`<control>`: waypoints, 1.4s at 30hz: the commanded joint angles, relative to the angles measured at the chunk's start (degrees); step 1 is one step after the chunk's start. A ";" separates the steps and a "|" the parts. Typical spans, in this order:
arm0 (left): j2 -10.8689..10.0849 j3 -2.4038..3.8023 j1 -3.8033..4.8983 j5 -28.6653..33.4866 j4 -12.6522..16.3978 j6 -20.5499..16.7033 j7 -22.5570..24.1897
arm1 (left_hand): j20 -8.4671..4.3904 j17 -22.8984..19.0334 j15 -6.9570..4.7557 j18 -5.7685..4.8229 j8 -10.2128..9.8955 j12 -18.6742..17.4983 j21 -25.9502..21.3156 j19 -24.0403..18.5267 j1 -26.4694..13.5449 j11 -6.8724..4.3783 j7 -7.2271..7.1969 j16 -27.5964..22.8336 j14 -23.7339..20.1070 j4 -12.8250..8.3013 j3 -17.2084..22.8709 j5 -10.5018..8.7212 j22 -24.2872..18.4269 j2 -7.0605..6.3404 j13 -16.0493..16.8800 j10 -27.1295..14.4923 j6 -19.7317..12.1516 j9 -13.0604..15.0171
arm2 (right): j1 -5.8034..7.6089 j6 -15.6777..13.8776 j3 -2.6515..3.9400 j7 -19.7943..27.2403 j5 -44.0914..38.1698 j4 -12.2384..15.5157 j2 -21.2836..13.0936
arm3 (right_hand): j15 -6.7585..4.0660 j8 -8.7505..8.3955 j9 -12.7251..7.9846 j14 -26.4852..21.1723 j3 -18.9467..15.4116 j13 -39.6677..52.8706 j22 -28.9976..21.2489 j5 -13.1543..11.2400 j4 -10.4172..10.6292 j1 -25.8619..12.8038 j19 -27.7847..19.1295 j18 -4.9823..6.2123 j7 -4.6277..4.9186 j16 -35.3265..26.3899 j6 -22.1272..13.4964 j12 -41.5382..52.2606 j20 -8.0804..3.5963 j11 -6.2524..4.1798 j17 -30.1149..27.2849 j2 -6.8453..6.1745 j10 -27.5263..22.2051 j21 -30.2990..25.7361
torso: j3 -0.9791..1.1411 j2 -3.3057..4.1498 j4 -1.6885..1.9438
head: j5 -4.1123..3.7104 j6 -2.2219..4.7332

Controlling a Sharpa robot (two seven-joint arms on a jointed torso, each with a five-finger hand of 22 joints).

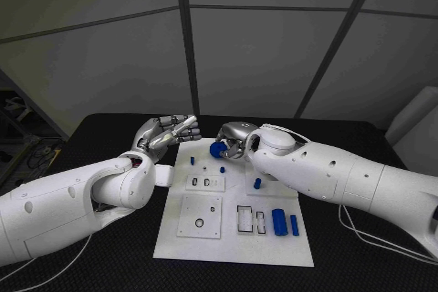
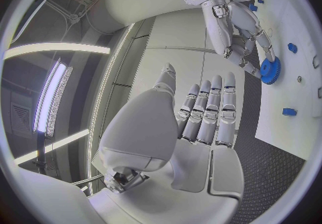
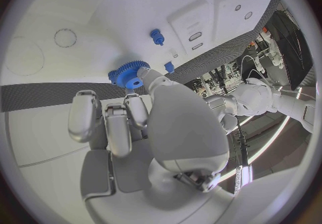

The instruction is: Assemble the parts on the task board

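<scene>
1. Above the far end of the task board, a blue gear is pinched in the fingertips of the right hand; the toothed rim and raised hub are seen clearly in the right wrist view.
2. At the board's far left corner, the left hand is held above the table, grasping nothing, with its fingers straight and close together, as the left wrist view shows.
3. On the board, a short blue peg is seen standing near the far edge, a small blue piece a little nearer, and two blue cylinders lying side by side beside rectangular slots.
4. The step in hand is judged to be the seating of the gear on its post or hole at the far end of the board.
5. For a good result, the gear should be kept level, its hub bore lined up over the target before it is lowered, and only light downward pressure applied.
6. The pinch should be kept on the rim, so that the bore is left unobstructed.
7. The exact seat cannot be told from these views.
</scene>
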 commanded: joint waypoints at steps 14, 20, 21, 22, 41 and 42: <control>0.09 0.05 0.09 -0.51 -0.10 0.28 0.13 | 0.07 -0.08 -0.05 -1.15 -0.37 -0.35 -0.22 -0.08 -0.15 0.17 1.74 -0.33 0.51 -0.41 0.01 0.29 -0.09 0.36 -0.01 -0.23 0.06 -0.05 | -0.01 -0.54 -0.06 0.17 0.09 0.87 -0.58 | 0.41 -0.02 0.08 4.75 -0.22 0.01 0.08 -0.27 -0.13 -0.63 0.02 -0.85 -0.03 0.17 -0.06 0.06 0.34 -0.11 9.62 -0.07 0.05 -0.15 | -0.01 0.03 0.03 | 0.00 0.00; 0.09 0.05 0.09 -0.51 -0.15 0.28 0.11 | 0.07 -0.08 -0.05 -1.15 -0.37 -0.35 -0.22 -0.08 -0.15 0.17 1.74 -0.33 0.51 -0.41 0.01 0.29 -0.09 0.36 -0.01 -0.23 0.06 -0.05 | -0.01 -0.69 -0.06 0.10 0.09 1.00 -0.69 | 0.41 -0.09 0.08 4.74 -0.29 -0.14 0.05 -0.35 -0.15 -0.72 0.01 -0.84 -0.01 0.15 -0.13 -0.05 0.34 -0.09 9.57 -0.16 -0.06 -0.16 | -0.04 0.01 0.05 | 0.02 0.01; 0.09 0.05 0.09 -0.51 -0.16 0.29 0.11 | 0.07 -0.08 -0.05 -1.15 -0.37 -0.35 -0.22 -0.08 -0.15 0.17 1.74 -0.33 0.51 -0.41 0.01 0.29 -0.09 0.36 -0.01 -0.23 0.06 -0.05 | -0.01 -0.72 -0.06 0.09 0.09 1.01 -0.70 | 0.41 -0.09 0.08 4.74 -0.29 -0.14 0.05 -0.35 -0.15 -0.72 0.01 -0.84 -0.01 0.15 -0.13 -0.05 0.34 -0.09 9.57 -0.16 -0.06 -0.16 | -0.04 0.01 0.05 | 0.02 -0.02; 0.10 0.05 0.09 -0.51 -0.17 0.29 0.11 | 0.07 -0.08 -0.05 -1.15 -0.37 -0.35 -0.22 -0.08 -0.15 0.17 1.74 -0.33 0.51 -0.41 0.01 0.29 -0.09 0.36 -0.01 -0.23 0.06 -0.05 | -0.01 -0.76 -0.06 0.08 0.09 1.01 -0.71 | 0.42 -0.21 0.06 4.73 -0.33 -0.22 0.03 -0.42 -0.18 -0.78 -0.01 -0.84 0.01 0.15 -0.27 -0.10 0.35 -0.08 9.56 -0.20 -0.13 -0.18 | -0.04 0.03 0.05 | -0.01 -0.02; 0.16 0.05 0.09 -0.51 -0.25 0.28 0.01 | 0.08 -0.10 -0.04 -1.16 -0.46 -0.43 -0.34 -0.17 -0.11 0.18 1.75 -0.39 0.53 -0.61 -0.04 0.29 -0.17 0.46 -0.01 -0.24 0.08 -0.05 | -0.02 1.29 -0.06 1.34 4.75 0.82 -1.00 | 0.11 -0.24 0.50 4.87 -2.24 0.67 0.36 6.38 6.01 -11.11 0.27 -0.89 -0.65 0.36 1.09 0.73 0.14 -0.51 10.16 2.25 0.67 -0.17 | -0.02 0.02 0.06 | -0.02 -0.02; 0.17 0.05 0.09 -0.51 -0.25 0.28 0.00 | 0.08 -0.10 -0.04 -1.16 -0.46 -0.43 -0.34 -0.17 -0.11 0.18 1.75 -0.39 0.53 -0.61 -0.04 0.29 -0.17 0.46 -0.01 -0.24 0.08 -0.05 | -0.02 1.46 -0.06 1.43 5.07 0.76 -0.98 | 0.07 -0.27 0.50 4.88 -2.36 0.78 0.37 6.53 6.60 -12.10 0.28 -0.89 -0.68 0.38 1.28 0.84 0.10 -0.55 10.21 2.48 0.73 -0.17 | -0.01 0.02 0.08 | -0.03 -0.04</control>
